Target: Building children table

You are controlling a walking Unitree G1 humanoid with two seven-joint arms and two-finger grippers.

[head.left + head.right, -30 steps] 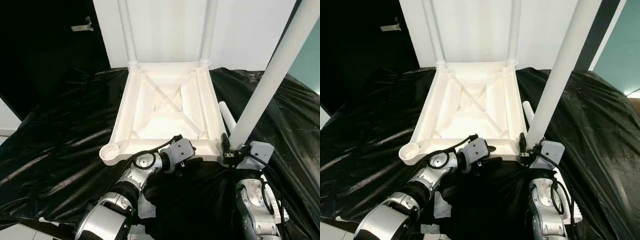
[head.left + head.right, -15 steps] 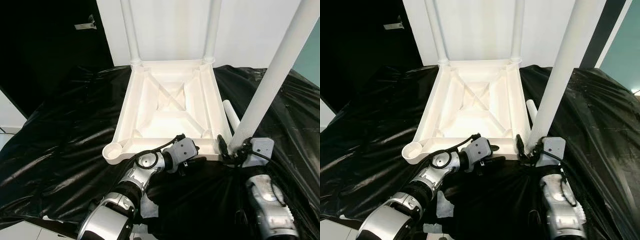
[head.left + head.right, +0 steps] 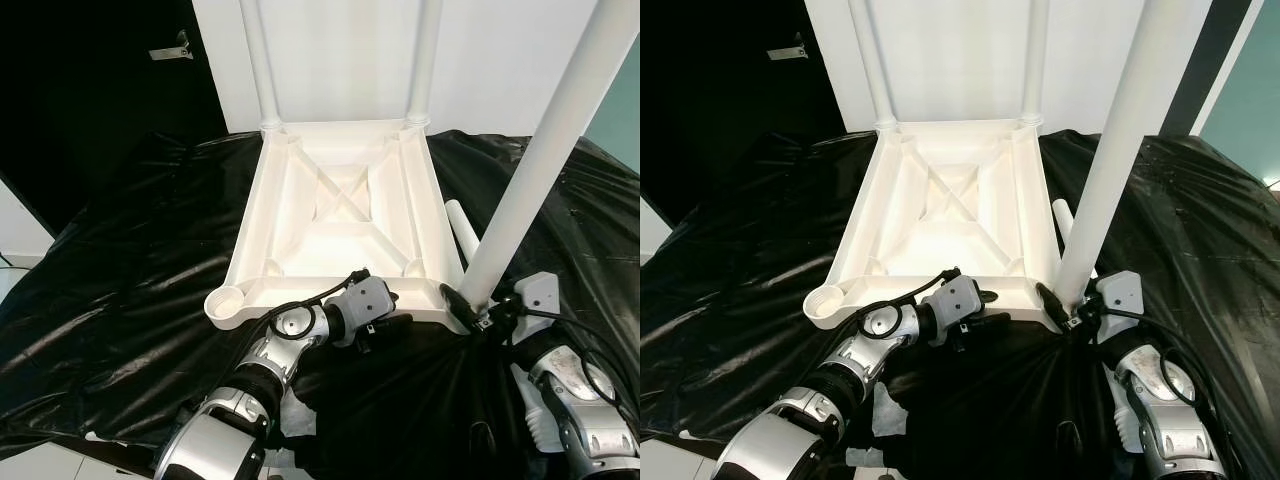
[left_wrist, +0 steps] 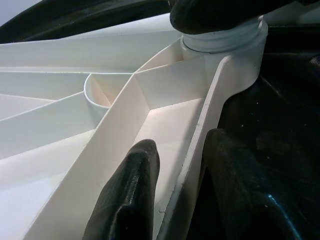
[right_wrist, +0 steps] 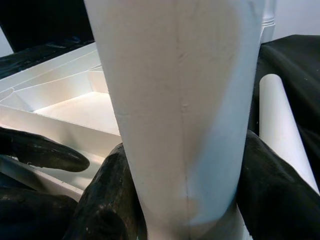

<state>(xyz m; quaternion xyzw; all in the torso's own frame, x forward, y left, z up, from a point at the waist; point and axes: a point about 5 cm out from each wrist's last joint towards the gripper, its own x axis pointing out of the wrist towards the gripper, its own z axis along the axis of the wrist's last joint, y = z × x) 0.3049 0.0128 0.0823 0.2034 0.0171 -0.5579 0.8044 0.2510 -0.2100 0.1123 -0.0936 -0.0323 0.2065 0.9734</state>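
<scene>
Tabletop (image 3: 345,215): white, lying upside down on the black sheet (image 3: 120,290); two legs (image 3: 262,60) already standing at the far corners
Left gripper (image 3: 385,322): pinching the near rim, one finger (image 4: 127,195) inside and one outside
Right gripper (image 3: 470,305): squeezing the big leg (image 3: 540,160) low down, right at the near right corner; leg is leaning a bit
Spare leg (image 3: 462,225): lying beside the tabletop's right edge
Near left socket (image 3: 225,303): sitting unfilled

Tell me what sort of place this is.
Probably an indoor assembly spot in a home: an upturned white table top lies on crinkled black plastic sheeting before a plain white wall, and a spare leg lies beside it.
</scene>
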